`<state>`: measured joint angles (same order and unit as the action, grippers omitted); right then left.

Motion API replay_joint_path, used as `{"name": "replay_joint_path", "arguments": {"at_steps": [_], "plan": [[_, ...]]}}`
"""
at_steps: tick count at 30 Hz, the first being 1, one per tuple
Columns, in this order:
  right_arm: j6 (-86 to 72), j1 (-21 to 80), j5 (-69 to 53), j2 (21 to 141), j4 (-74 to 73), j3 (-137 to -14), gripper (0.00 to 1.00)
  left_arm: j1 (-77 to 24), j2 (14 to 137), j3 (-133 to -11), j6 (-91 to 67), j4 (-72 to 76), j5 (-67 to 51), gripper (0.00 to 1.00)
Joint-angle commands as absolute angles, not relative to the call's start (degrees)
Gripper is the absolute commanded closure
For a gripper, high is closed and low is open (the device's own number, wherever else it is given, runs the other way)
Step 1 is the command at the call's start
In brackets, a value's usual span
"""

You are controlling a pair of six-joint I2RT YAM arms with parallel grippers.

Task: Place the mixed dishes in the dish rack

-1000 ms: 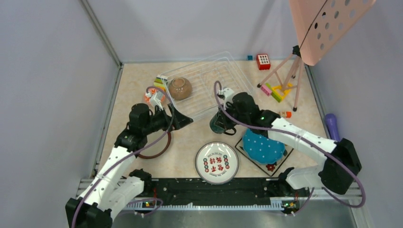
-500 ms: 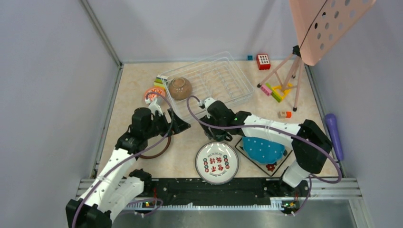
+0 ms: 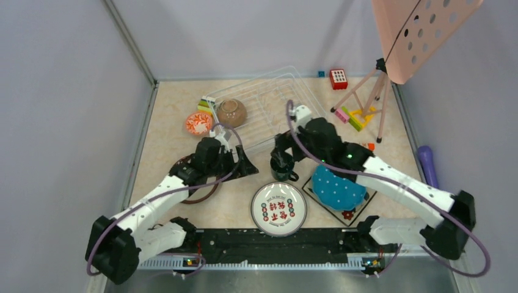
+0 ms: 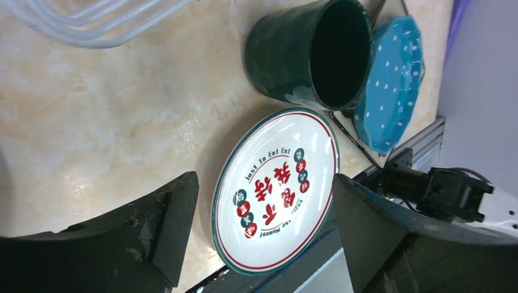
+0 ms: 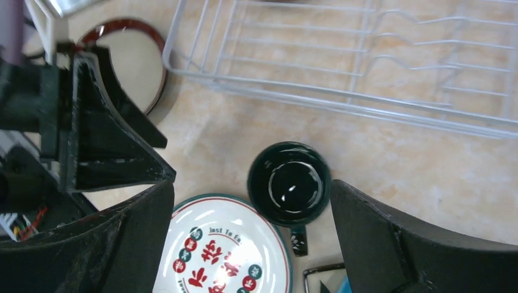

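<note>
Green mug (image 3: 282,166) now stands upright on the desk, just in front of the dish rack (image 3: 275,101). We see the right gripper (image 3: 282,155) above it has let go, spread wide. Left gripper (image 3: 244,163), wide and empty, has come down toward the mug.
</note>
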<state>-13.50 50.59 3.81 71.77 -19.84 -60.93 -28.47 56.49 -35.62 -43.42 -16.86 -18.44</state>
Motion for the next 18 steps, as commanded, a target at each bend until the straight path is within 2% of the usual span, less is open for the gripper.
{"name": "replay_joint_path", "arguments": {"at_steps": [1,5,11,18], "plan": [[-18.20,44.20,6.51,60.95,-20.73,-55.45,0.05,-32.37,63.93,-41.22,-45.69,-13.14,-14.15,0.15],[-21.69,40.32,12.57,53.88,-20.84,-49.93,0.06,-36.04,72.08,-47.62,-47.85,-16.36,-8.63,0.16],[-23.59,39.99,18.58,49.33,-21.96,-46.63,0.06,-39.93,80.86,-55.74,-51.24,-20.06,-3.70,0.17],[-27.42,39.75,25.37,44.11,-21.02,-43.91,0.07,-42.89,90.49,-66.84,-54.99,-31.44,3.00,0.22]]}}
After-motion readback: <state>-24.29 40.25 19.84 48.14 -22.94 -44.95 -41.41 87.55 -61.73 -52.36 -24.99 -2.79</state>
